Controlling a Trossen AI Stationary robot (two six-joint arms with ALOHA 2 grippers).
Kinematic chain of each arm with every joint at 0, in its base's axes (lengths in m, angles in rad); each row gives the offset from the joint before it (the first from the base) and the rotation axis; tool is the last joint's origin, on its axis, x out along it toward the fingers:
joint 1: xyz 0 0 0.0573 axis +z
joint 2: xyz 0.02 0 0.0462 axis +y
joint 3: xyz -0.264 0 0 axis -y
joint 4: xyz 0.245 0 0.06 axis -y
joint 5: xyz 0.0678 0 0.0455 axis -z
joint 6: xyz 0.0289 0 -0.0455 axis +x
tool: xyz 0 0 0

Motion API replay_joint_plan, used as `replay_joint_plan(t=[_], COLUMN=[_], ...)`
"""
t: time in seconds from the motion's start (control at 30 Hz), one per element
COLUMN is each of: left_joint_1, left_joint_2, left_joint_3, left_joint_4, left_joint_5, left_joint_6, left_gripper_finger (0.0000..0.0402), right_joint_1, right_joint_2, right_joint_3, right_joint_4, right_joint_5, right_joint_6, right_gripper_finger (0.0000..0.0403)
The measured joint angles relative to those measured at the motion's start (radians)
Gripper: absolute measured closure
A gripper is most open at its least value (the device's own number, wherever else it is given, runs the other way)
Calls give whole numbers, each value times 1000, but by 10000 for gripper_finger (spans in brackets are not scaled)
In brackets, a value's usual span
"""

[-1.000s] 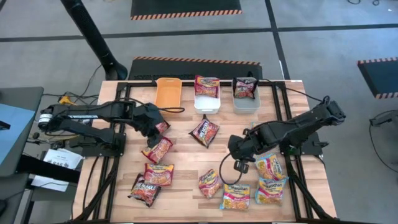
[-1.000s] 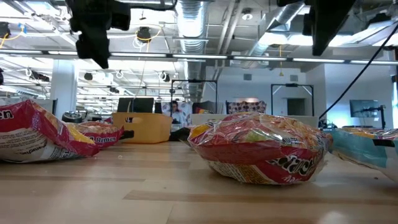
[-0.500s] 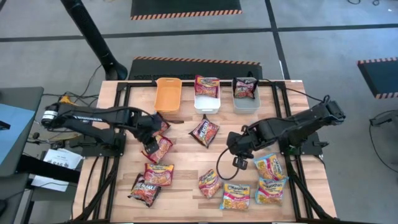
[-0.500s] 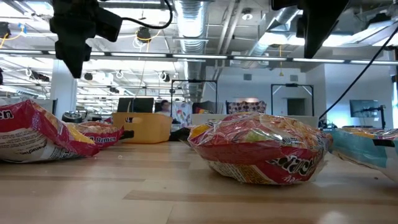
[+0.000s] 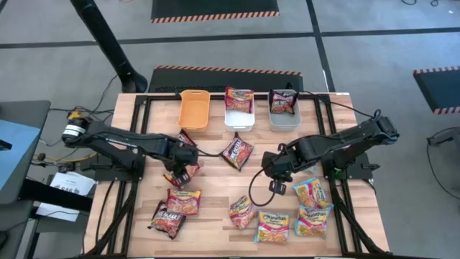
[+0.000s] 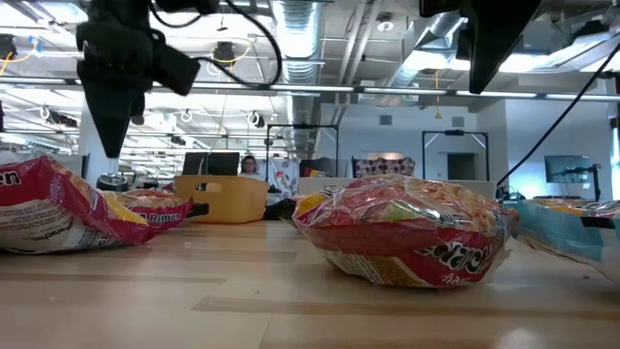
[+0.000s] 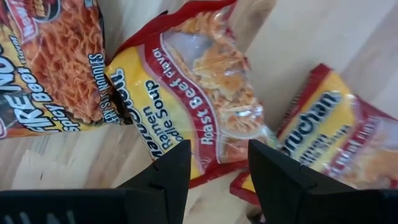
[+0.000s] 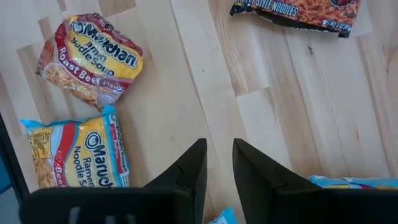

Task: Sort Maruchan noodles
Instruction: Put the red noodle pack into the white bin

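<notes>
Maruchan noodle packets lie flat about the table. My left gripper (image 5: 183,163) (image 7: 214,180) hangs open, pointing down, just above a red-and-yellow Roast Beef packet (image 5: 187,175) (image 7: 186,106), its fingers either side of the packet's end and not touching it. A dark red-black packet (image 7: 50,68) and another red one (image 7: 329,137) lie beside it. My right gripper (image 5: 274,171) (image 8: 219,168) hovers over bare wood at mid-table, with a narrow gap between its fingers. A red packet (image 8: 90,59), a yellow-and-blue one (image 8: 78,152) and a dark one (image 8: 298,12) lie nearby.
Three bins stand along the far edge: orange (image 5: 194,108) with nothing in it, white (image 5: 239,115) holding a red packet, grey (image 5: 284,116) holding a dark packet. Several more packets lie along the near edge (image 5: 273,226). A dark packet (image 5: 236,151) lies between the two grippers.
My left gripper has moved toward the table's near edge and has come down over the red Roast Beef packet. The packets have stayed where they were.
</notes>
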Motion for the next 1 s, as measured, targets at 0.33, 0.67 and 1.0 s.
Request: replay_joint_plan(t=[0.33, 0.67, 1.0], left_joint_1=[0, 0, 1], left_joint_2=[173, 270, 269], left_joint_3=[0, 6, 2], left_joint_4=[67, 72, 89], left_joint_5=[24, 9, 20], left_joint_6=[-25, -23, 38], left_gripper_finger=[255, 255, 339], right_joint_1=[-1, -1, -1], right_joint_2=[0, 0, 0], right_joint_3=[0, 0, 0], right_joint_4=[-1, -1, 0], right_joint_5=[0, -1, 0], right_joint_6=[-4, -8, -9], right_gripper_finger=[300, 300, 300])
